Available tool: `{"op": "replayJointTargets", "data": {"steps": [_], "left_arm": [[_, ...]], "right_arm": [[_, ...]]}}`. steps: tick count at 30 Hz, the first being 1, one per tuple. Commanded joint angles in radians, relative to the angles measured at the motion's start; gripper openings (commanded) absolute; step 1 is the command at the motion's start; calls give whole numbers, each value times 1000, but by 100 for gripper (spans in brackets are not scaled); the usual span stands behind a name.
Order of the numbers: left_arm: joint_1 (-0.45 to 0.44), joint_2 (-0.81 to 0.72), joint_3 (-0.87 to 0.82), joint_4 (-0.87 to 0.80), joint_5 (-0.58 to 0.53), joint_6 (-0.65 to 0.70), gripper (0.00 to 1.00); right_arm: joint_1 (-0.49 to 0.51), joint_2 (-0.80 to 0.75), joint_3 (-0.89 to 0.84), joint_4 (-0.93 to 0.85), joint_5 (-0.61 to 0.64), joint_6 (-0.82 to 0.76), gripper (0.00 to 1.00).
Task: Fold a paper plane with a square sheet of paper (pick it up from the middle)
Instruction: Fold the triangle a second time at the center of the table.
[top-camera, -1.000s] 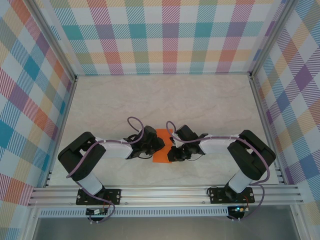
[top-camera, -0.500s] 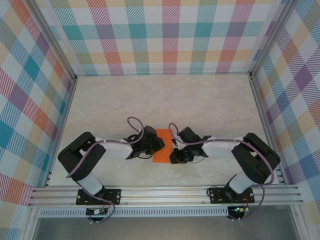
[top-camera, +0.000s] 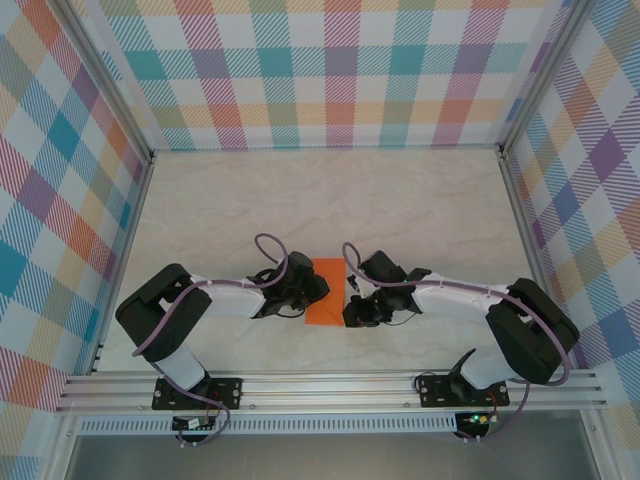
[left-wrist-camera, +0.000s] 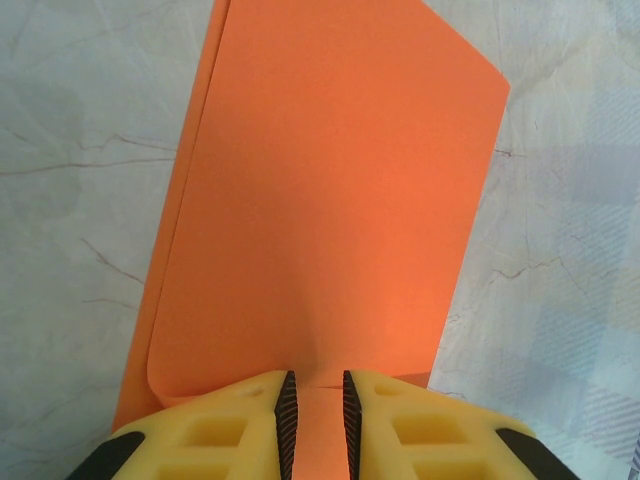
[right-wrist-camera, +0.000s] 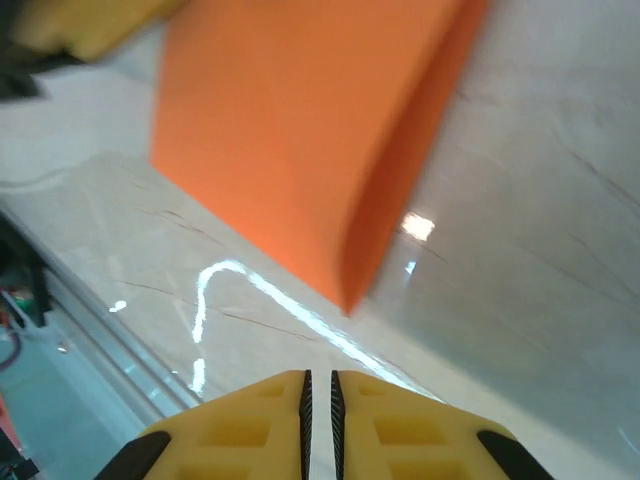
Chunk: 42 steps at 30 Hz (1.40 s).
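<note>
Square sheet of paper (top-camera: 325, 292) lies close to the near edge of the table (top-camera: 400, 200), about midway along it, doubled over on itself between my two grippers.

Nearest to me on the left, my left gripper (left-wrist-camera: 315, 385) has its fingers drawn in to a narrow slit with the orange paper showing through it, so I am holding the sheet down. I judge that this hold pins the two layers so they cannot slide apart. Just beside my left-hand finger the paper curls round softly instead of lying in a sharp crease. Along that side the lower layer peeks out past the upper one, so the halves are not quite matched.

My right gripper (right-wrist-camera: 319, 385) has its fingers almost together with nothing between them. It hangs just short of the sheet, apart from it and low over the table. From there the fold faces me as a rounded, puffed edge with the top layer standing up off the lower one, so I judge the crease is not yet pressed. I take the closed fingers to be a blunt tool for flattening that bend against the table while the other side is held.

Beyond the paper the pale marbled table runs on to its far edge, under the checked walls (top-camera: 340, 80).
</note>
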Motion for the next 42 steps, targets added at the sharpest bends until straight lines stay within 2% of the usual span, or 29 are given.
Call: {"op": "replayJointTargets", "data": {"steps": [1, 10, 20, 26, 30, 42], "left_arm": [[-12, 14, -10, -99, -35, 23, 23], [-12, 11, -10, -99, -31, 24, 23], [-12, -21, -13, -83, -30, 43, 24], [-12, -140, -17, -79, -31, 44, 29], [-13, -195, -46, -48, 6, 16, 28], [-65, -92, -100, 133, 64, -72, 24]], "right_arm": [[1, 16, 62, 44, -23, 42, 16], [1, 216, 93, 94, -33, 51, 14], [1, 233, -16, 121, -9, 68, 13], [1, 254, -24, 156, -14, 88, 12], [2, 251, -20, 157, -15, 89, 12], [0, 250, -20, 159, -4, 90, 11]]}}
